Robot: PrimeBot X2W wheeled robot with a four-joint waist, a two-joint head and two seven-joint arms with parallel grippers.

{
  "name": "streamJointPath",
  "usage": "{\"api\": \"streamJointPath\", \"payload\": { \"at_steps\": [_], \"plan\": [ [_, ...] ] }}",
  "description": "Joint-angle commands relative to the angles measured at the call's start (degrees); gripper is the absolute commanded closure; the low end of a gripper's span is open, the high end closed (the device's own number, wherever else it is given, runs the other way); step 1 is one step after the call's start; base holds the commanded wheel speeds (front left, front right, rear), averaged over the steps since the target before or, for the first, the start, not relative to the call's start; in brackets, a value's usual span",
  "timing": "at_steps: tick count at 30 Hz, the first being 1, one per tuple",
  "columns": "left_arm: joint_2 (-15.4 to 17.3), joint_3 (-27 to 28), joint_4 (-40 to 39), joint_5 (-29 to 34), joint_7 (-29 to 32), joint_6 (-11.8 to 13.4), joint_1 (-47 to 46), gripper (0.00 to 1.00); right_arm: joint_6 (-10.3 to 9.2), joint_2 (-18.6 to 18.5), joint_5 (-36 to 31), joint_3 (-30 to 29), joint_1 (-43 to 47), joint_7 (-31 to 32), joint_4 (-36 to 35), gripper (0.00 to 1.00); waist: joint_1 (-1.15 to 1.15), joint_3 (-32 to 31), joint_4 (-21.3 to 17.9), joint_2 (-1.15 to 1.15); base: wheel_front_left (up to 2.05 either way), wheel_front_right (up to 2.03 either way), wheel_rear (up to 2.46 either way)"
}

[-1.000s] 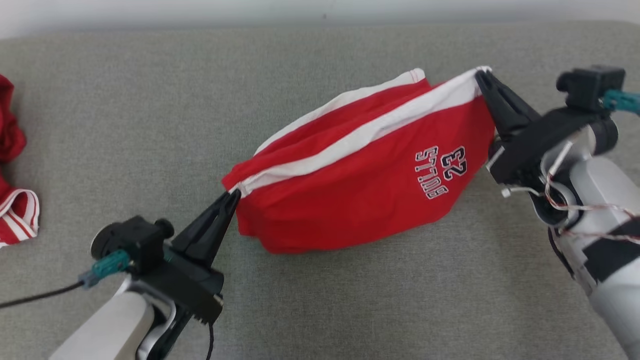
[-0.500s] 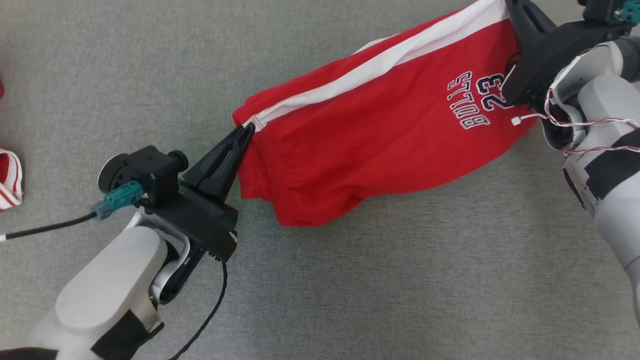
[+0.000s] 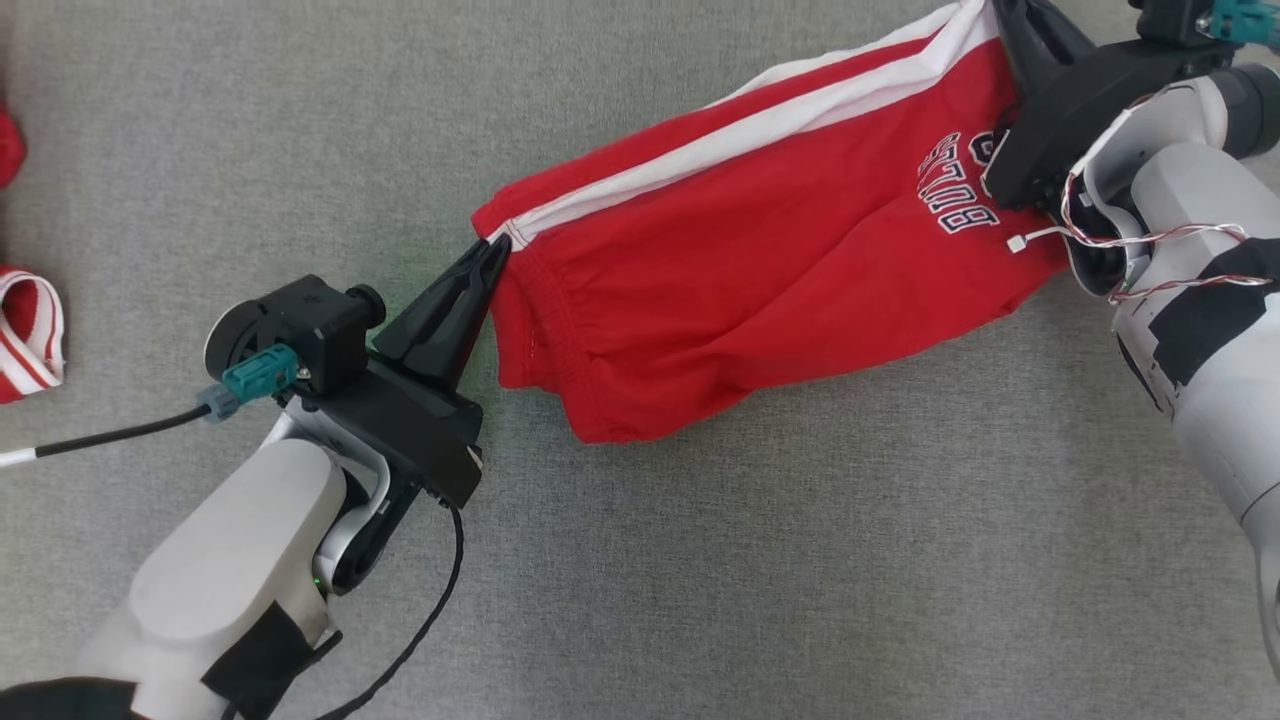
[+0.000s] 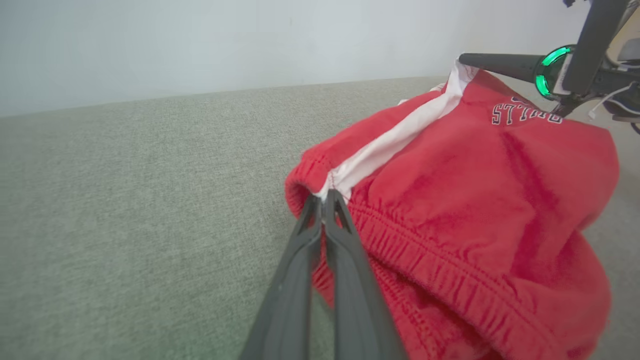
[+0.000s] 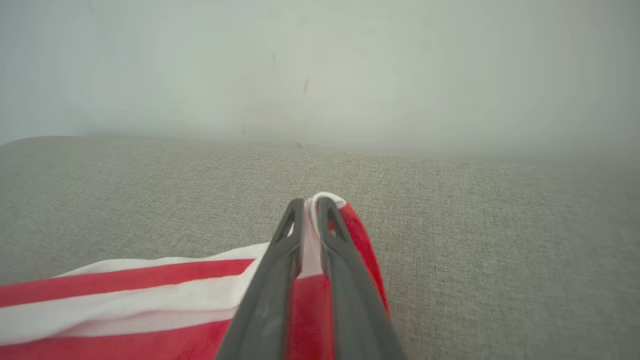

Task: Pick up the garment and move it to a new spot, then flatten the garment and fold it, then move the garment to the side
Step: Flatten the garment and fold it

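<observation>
The garment [image 3: 760,250] is a pair of red shorts with a white side stripe and "BULLS" lettering. It hangs stretched between my two grippers above the grey cloth surface [image 3: 700,560], its lower part sagging down. My left gripper [image 3: 497,246] is shut on the waistband corner at the stripe's end; the left wrist view shows this pinch [image 4: 324,198] on the garment [image 4: 475,210]. At the top right, my right gripper [image 3: 1003,14] is shut on the hem corner. In the right wrist view, white cloth of the garment [image 5: 125,305] sits between its fingertips [image 5: 311,202].
Another red and white piece of clothing [image 3: 28,335] lies at the left edge. A black cable [image 3: 100,441] trails from my left wrist. A pale wall [image 5: 320,65] stands behind the surface's far edge.
The head camera has tilted down, so the whole picture shifted. Both grippers still hold the garment. Its right end has come in slightly and the cloth sags more.
</observation>
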Motion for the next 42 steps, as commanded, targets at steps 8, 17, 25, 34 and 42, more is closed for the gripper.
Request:
{"api": "streamJointPath", "payload": {
  "at_steps": [8, 17, 25, 34, 42],
  "plan": [
    [-1.42, 8.54, -1.11, 7.18, -0.19, 0.10, 7.41, 0.00, 0.07, -1.78, 3.64, 2.92, 3.84, -3.58, 0.17, 0.00, -0.01, -6.80, -1.09, -0.01, 0.00, 0.00, 0.00],
    [-7.78, 27.19, -10.73, 21.47, -0.19, 3.81, 21.15, 0.00, 0.07, -5.29, 8.35, 4.47, 11.28, -5.19, -0.89, 0.00, -0.01, -10.68, -1.63, -0.01, 0.00, 0.00, 0.00],
    [-15.21, 38.11, -17.97, 30.22, -0.19, 4.16, 31.73, 0.00, 0.07, -4.69, 11.56, 5.15, 16.04, -5.47, 0.10, 0.00, -0.01, -11.59, -1.47, -0.01, 0.00, 0.00, 0.00],
    [-20.13, 46.08, -19.45, 34.59, -0.19, 3.90, 39.88, 0.00, 0.07, -2.73, 14.55, 6.40, 19.05, -4.14, 2.56, 0.00, -0.01, -11.98, -0.35, -0.01, 0.00, 0.00, 0.00],
    [-20.76, 46.43, -17.67, 33.86, -0.19, 3.40, 41.43, 0.00, 0.07, -1.22, 16.75, 7.36, 19.84, -1.02, 4.08, 0.80, -0.01, -12.54, 0.82, -0.01, 0.00, 0.00, 0.00]
  ]
}}
